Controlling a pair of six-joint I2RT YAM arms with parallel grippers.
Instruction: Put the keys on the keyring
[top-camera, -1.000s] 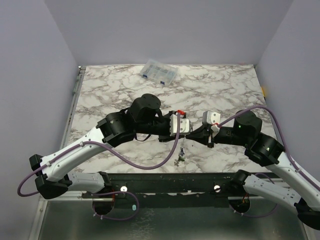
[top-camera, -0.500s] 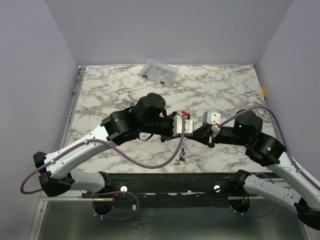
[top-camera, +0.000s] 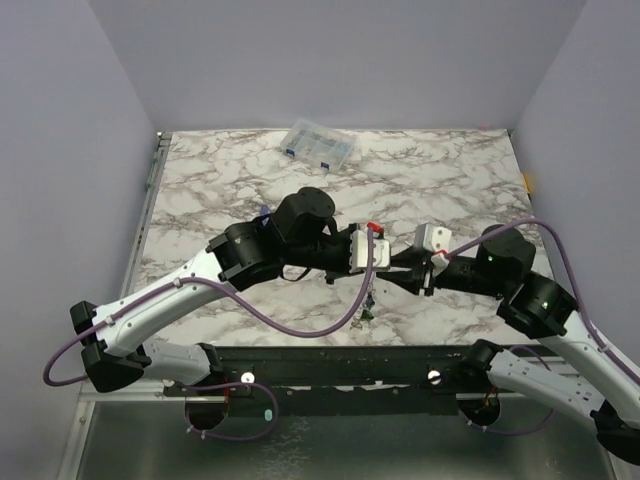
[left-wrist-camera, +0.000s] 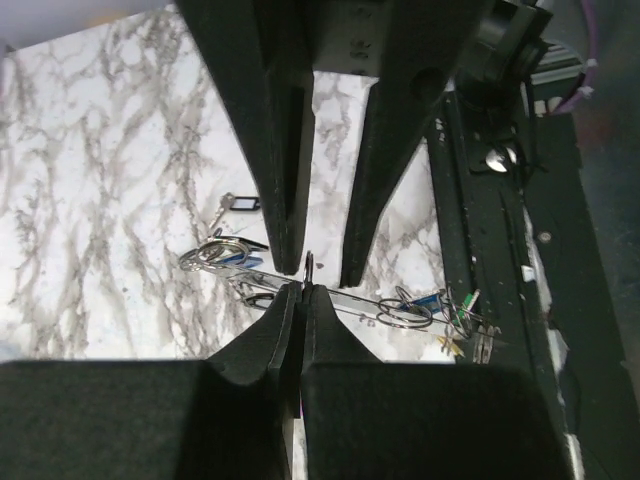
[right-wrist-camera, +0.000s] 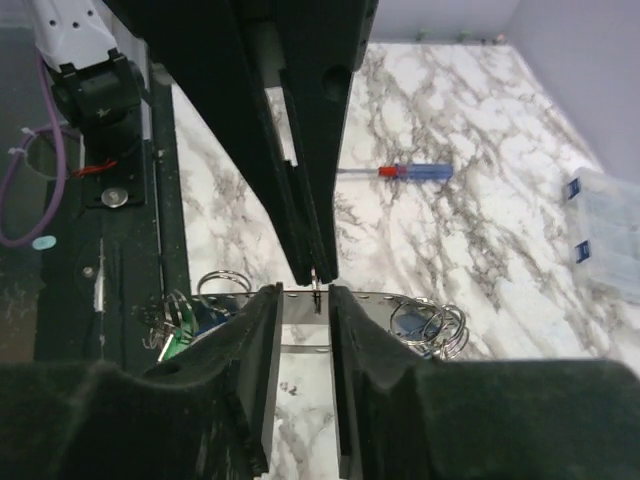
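We hold the keyring (left-wrist-camera: 350, 298) in our left claw (left-wrist-camera: 301, 292), pinched shut, above the middle of the bench (top-camera: 220, 190) near edge; keys (left-wrist-camera: 440, 302) hang on it. Our right claw (right-wrist-camera: 303, 295), slightly parted, straddles it.

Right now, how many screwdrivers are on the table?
1. The red-and-blue screwdriver lies flat on the marble table in the right wrist view, its blue handle pointing toward the side where the clear box sits. The arms may hide others.

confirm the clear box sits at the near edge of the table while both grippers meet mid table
No: the clear box sits at the far edge of the table, per the top external view. The left gripper and right gripper do meet mid table.
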